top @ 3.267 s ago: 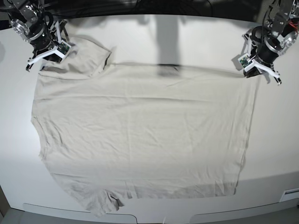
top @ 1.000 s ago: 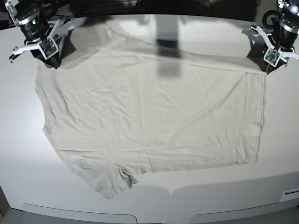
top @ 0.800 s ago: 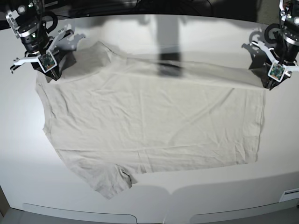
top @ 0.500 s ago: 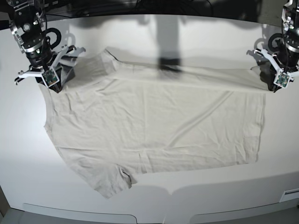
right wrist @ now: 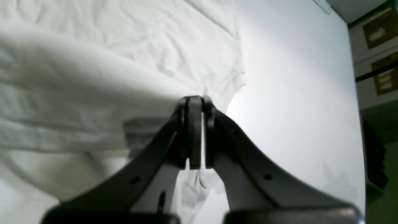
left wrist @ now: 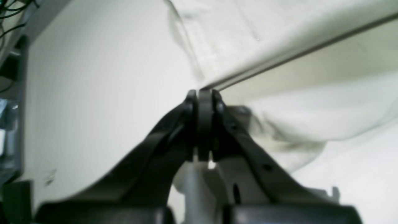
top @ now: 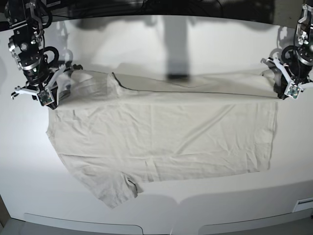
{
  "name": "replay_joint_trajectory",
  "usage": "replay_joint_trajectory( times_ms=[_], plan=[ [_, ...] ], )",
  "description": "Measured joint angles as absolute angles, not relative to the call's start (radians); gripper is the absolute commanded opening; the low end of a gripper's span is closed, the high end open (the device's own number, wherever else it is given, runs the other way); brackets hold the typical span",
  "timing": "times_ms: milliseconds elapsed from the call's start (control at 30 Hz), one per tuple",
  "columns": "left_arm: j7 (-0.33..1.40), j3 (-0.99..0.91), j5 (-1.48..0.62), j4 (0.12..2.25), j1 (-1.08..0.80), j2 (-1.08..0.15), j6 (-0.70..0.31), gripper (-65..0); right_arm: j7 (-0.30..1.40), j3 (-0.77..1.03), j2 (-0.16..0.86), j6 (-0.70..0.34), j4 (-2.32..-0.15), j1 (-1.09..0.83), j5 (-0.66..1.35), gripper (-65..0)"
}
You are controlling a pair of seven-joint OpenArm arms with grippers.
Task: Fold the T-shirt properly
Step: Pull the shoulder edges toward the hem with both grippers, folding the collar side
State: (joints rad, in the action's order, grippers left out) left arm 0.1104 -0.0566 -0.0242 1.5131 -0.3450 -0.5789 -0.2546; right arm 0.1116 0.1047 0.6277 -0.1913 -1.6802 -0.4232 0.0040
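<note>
The T-shirt (top: 161, 137), off-white and lightly wrinkled, lies spread across the white surface (top: 146, 39), its far edge raised and folded toward the near side along a long straight crease. One short sleeve (top: 115, 188) lies flat near the front edge of the surface; the other sleeve (top: 90, 81) is bunched at the far corner beside the right arm.

Right tool (top: 49, 98): in the base view it sits at the shirt's far corner on that view's left. The right wrist view shows the right tool (right wrist: 195, 102) with its black fingers (right wrist: 211, 124) pressed together, pinching a fold of the T-shirt (right wrist: 93, 77). Fabric drapes away from the pinch point in a soft ridge, with flat cloth visible beyond it and bare surface (right wrist: 295, 93) to one side.

Left tool (top: 288, 90): in the base view it sits at the shirt's opposite far corner, on that view's right. The left wrist view shows the left tool (left wrist: 203, 96) pressed together, pinching the hemmed edge of the T-shirt (left wrist: 295, 93). From the pinch the hem runs taut in a straight line, with slack cloth hanging below it. Bare surface (left wrist: 93, 77) lies alongside.

Both pinched corners are lifted clear of the surface.
</note>
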Motion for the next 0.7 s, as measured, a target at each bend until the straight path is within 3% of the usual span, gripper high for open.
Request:
replay_joint_trajectory(
  times_ms=[367,700],
  plan=[
    [0.105,0.047,-0.024,1.301,-0.157,-0.576,-0.259,-65.0,0.105,0.001,0.650,-0.214,-1.543,-0.295,0.006,-65.0],
    [0.083,0.047,-0.024,1.267,-0.141,-0.576,-0.260,-65.0,0.108,-0.202,0.651,-0.207,-1.329,-0.074,0.006,-65.0]
  ],
)
